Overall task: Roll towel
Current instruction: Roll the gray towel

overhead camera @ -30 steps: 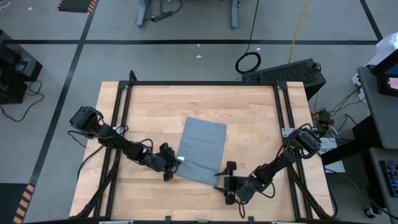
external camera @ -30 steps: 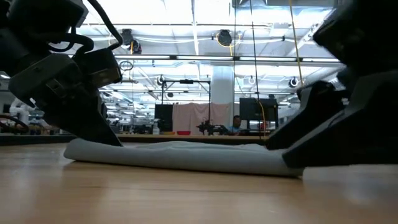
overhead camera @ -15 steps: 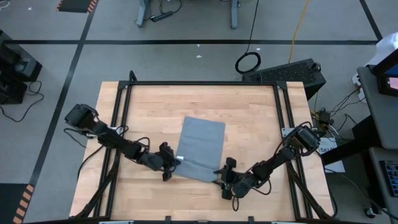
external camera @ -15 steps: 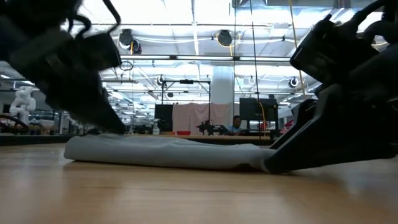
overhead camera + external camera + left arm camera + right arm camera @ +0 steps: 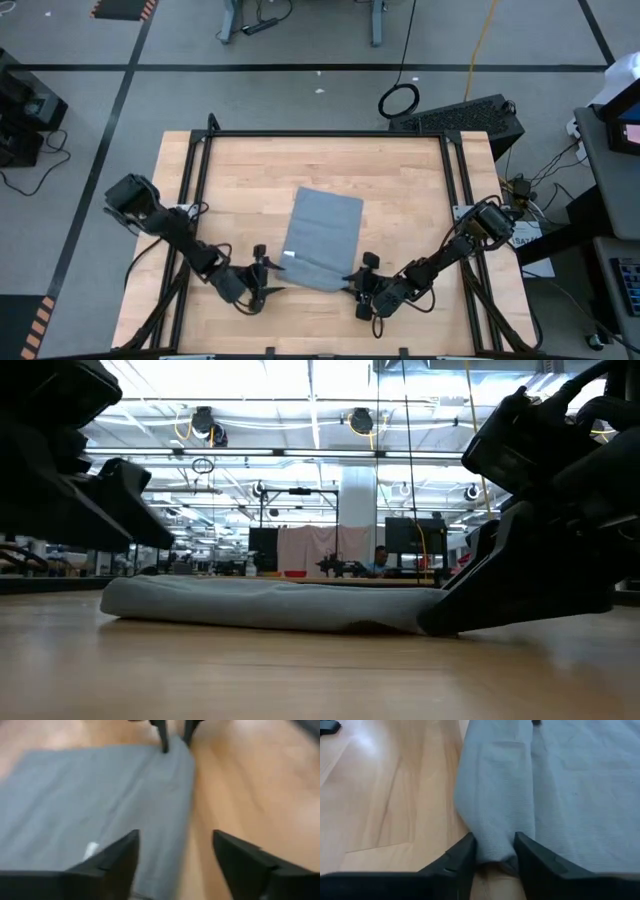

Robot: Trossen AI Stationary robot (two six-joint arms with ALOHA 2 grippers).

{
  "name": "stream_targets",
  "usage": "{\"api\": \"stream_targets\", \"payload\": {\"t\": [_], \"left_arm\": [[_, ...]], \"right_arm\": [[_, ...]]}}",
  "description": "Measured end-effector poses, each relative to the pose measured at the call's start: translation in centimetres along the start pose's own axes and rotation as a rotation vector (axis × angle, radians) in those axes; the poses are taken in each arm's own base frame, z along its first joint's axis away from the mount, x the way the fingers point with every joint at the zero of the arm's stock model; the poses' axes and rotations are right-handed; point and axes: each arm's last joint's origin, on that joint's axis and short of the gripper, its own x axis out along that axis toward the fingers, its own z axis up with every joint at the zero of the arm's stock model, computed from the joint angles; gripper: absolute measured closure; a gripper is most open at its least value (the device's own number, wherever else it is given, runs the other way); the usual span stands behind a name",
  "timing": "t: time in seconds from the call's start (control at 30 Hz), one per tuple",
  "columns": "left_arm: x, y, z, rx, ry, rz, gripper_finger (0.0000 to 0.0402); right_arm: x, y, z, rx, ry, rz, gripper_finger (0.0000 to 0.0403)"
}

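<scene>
The grey towel (image 5: 325,232) lies flat in the middle of the wooden table, its near edge turned over into a narrow fold (image 5: 315,272). A small white tag (image 5: 91,849) shows at its near left part. My left gripper (image 5: 262,280) stands open just off the towel's near left corner, touching nothing. My right gripper (image 5: 358,283) is at the fold's right end, part open around it. In the low view the towel (image 5: 270,605) is a low flat band, and my right gripper (image 5: 470,610) meets its right end. My right gripper has the right end of the fold (image 5: 495,851) between its two fingers (image 5: 465,855). The fingers come low from the table's near right side and point along the fold. The cloth narrows between them. The fold is several layers thick and rests on the table.
A black rail frame (image 5: 320,133) runs round the tabletop's far edge and sides. Bare wood (image 5: 250,175) lies left, right and beyond the towel. My right gripper's fingers (image 5: 172,732) show far off in the left wrist view.
My left gripper has opened, let go of the towel's near left corner and drawn back toward the table's near left. My right gripper has come down at the fold's right end and partly closed around it. The towel has stayed flat.
</scene>
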Motion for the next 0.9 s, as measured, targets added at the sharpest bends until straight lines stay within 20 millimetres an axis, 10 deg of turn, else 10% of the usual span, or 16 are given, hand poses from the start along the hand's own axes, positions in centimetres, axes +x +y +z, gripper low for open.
{"api": "stream_targets", "payload": {"t": [0.23, 0.77, 0.9], "left_arm": [[1.5, -0.5, -1.3, 0.161, 0.058, 0.044, 0.0094], [3.2, 2.7, -1.0, -0.027, 0.217, -0.088, 0.038], [2.3, 2.7, 0.0, -0.18, 0.213, -0.151, 0.0383]], "right_arm": [[0.0, 0.0, -0.1, -0.005, 0.005, 0.003, 0.0296], [-0.1, 0.2, 0.1, -0.079, 0.011, 0.046, 0.0324], [-0.8, 0.6, 0.5, -0.143, 0.006, 0.077, 0.0322]]}}
